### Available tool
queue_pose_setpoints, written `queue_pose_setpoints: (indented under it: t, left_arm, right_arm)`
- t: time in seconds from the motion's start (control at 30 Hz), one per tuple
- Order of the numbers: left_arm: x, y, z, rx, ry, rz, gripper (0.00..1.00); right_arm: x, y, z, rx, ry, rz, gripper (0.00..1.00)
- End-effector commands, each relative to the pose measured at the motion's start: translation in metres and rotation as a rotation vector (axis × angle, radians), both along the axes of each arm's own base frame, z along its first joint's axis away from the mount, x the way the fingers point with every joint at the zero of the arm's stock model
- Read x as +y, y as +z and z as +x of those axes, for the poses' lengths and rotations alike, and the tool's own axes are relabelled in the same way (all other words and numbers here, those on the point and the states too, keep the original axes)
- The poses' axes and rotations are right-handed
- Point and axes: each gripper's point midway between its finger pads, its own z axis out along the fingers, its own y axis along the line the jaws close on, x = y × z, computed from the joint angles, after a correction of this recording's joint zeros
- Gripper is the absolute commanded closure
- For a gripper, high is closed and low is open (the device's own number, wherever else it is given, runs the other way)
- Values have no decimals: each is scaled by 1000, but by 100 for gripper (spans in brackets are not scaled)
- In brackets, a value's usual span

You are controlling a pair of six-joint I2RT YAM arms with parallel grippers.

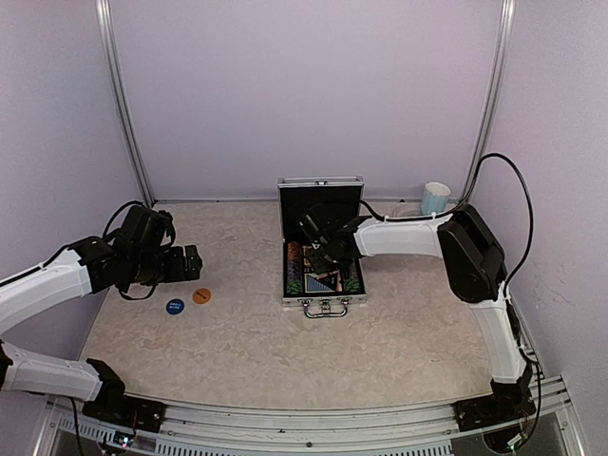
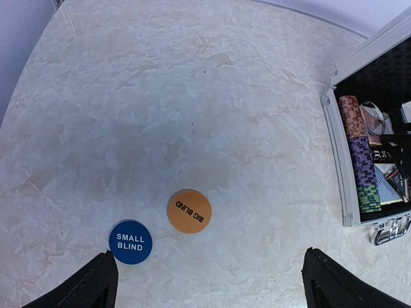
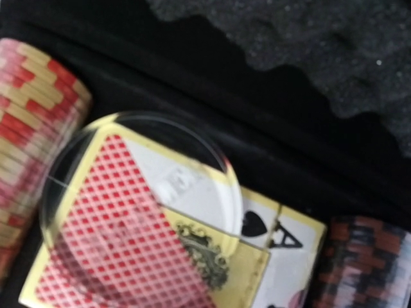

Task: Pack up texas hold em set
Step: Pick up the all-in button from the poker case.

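Marbled table [image 1: 285,351]; right gripper [image 1: 318,249] low over briefcase [image 1: 323,195].

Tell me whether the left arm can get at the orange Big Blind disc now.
Probably yes: the left gripper hangs open near it, and the orange disc lies flat on bare table, apart from the blue disc.

- Pale lilac walls [image 1: 313,85] on three sides.
- Thin metal posts [image 1: 123,104] stand in both back corners.
- Beige, marbled tabletop [image 1: 285,351], evenly lit.
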Motion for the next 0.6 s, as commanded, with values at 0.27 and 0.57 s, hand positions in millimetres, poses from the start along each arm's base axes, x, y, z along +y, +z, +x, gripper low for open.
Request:
queue_pose_setpoints:
  t: [0.27, 0.57]
  left_arm:
    - [1, 1, 2, -14, -1, -3, 1]
    - [2, -2, 3, -5, 2, 5, 1]
  right_arm:
    - [0, 35, -11, 2, 24, 50, 42]
    - [-4, 52, -57, 86, 102, 70, 14]
